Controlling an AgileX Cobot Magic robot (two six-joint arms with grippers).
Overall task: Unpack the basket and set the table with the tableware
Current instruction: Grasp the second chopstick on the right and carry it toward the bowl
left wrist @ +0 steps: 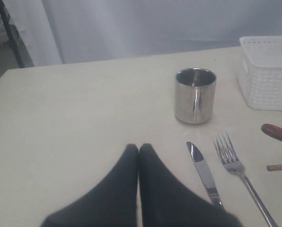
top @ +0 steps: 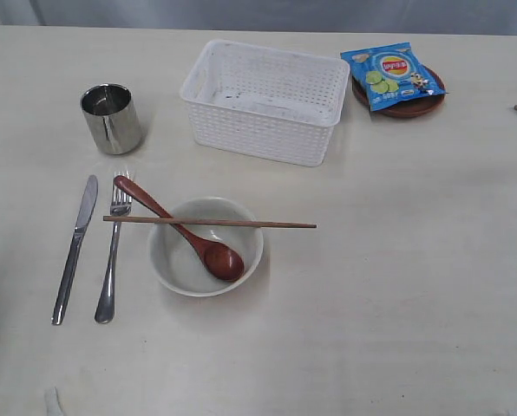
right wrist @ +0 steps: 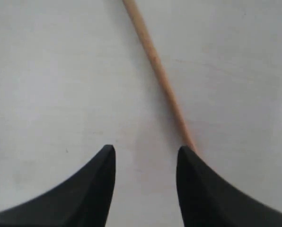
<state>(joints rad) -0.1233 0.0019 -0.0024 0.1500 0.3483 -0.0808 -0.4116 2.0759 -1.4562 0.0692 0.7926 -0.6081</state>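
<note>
I am holding my right claw (right wrist: 145,151) with its jaws apart above the worktop (right wrist: 51,71), a loose chopstick (right wrist: 155,66) ending at one tip. My left claw (left wrist: 138,147) is pressing together near the knife (left wrist: 205,174), fork (left wrist: 235,164) and cup (left wrist: 194,96). The basket (top: 258,139) is standing behind the bowl (top: 167,260), which is carrying the spoon (top: 193,238) and the second chopstick (top: 276,224).

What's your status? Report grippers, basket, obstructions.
Left gripper shut, empty. Right gripper open, by the end of a loose chopstick. Basket empty; second chopstick lies across the bowl. Snack bag covers the plate.
</note>
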